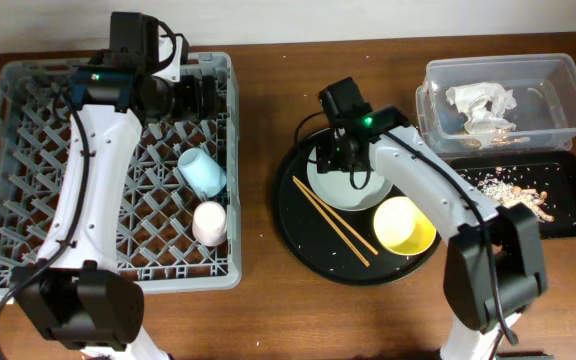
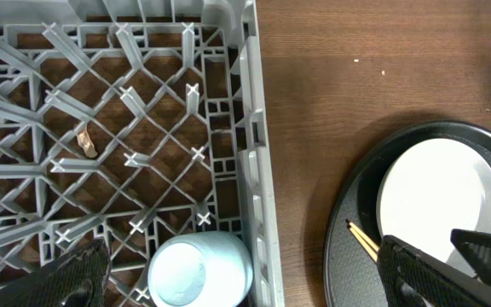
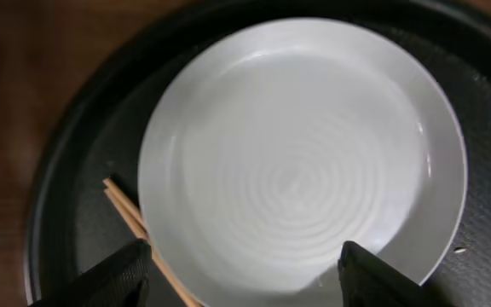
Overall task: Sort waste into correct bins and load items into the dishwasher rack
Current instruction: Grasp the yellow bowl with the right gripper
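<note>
Near mid-worktop, the plate (image 3: 301,162) lies flat on the tray (image 3: 66,170) under the right fingers (image 3: 109,277), spread wide. A pinch on its thin rim may slip or nudge the chopsticks (image 3: 130,213). Left fingers (image 2: 433,275), wide too, hover over the rack (image 2: 254,170).

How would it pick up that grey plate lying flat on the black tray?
Probably the plate rim, pinched from above on the side away from the chopsticks: it lies flat, so only the thin raised lip offers a hold.
</note>
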Tool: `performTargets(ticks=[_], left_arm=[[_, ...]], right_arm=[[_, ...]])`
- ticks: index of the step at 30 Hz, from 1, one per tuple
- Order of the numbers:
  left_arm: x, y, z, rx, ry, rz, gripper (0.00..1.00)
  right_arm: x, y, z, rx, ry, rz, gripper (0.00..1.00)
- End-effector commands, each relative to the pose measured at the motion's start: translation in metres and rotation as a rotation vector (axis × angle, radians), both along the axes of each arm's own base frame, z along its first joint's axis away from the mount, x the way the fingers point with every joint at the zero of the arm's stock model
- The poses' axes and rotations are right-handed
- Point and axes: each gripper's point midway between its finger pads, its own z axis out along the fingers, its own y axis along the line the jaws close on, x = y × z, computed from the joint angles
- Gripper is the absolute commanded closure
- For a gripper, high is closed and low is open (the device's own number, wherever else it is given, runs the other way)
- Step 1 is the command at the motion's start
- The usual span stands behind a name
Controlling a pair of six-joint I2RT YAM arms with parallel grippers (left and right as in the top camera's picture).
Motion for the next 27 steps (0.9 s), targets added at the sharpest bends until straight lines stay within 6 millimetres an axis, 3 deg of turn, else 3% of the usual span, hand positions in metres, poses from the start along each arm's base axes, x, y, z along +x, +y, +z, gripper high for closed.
performTargets(ticks=[1,3,5,8,9,10,11,14,16,20,25,26,27], left_arm=[[-0.002,-0.003,0.005,-0.006,-0.008,0.004,0.01],[-0.007,-0.017,-0.006,-0.002,0.015,-0.028,0.01],[-0.009,-0.023,-0.018,0.000,0.031,-0.041,0.01],[-0.010,-0.023,-0.029,0.003,0.047,-0.040,0.01],[-0.010,-0.022,-0.030,0.004,0.048,-0.039,0.01],[-0.008,-0.020,-0.030,0.016,0.040,-0.031,0.01],[-0.007,-0.018,-0.029,0.024,0.032,-0.026,0.01],[-0.006,-0.018,-0.028,0.023,0.027,-0.026,0.01],[-0.006,-0.018,-0.028,0.023,0.027,-0.026,0.01],[-0.006,-0.019,-0.028,0.023,0.027,-0.027,0.01],[-0.006,-0.022,-0.028,0.019,0.028,-0.035,0.01],[-0.007,-0.027,-0.028,0.019,0.028,-0.045,0.01],[-0.011,-0.041,-0.028,0.007,0.029,-0.080,0.01]], right_arm=[[0.005,-0.025,-0.007,-0.012,0.021,-0.128,0.28],[0.005,-0.058,-0.010,-0.021,0.059,-0.214,0.29],[-0.004,-0.070,-0.012,-0.045,0.106,-0.209,0.29],[-0.052,-0.081,-0.018,-0.103,0.294,-0.269,0.35],[-0.070,-0.083,-0.017,-0.112,0.366,-0.305,0.42],[-0.083,-0.081,-0.016,-0.099,0.424,-0.316,0.56],[-0.088,-0.079,-0.016,-0.089,0.445,-0.322,0.61],[-0.099,-0.080,-0.033,-0.100,0.470,-0.349,0.62],[-0.103,-0.081,-0.044,-0.102,0.474,-0.349,0.65],[-0.091,-0.076,-0.037,-0.071,0.430,-0.336,0.67],[-0.102,-0.040,-0.038,-0.049,0.446,-0.171,0.67],[-0.101,-0.033,-0.034,-0.046,0.430,-0.150,0.67],[-0.088,-0.031,-0.015,-0.021,0.376,-0.155,0.66]])
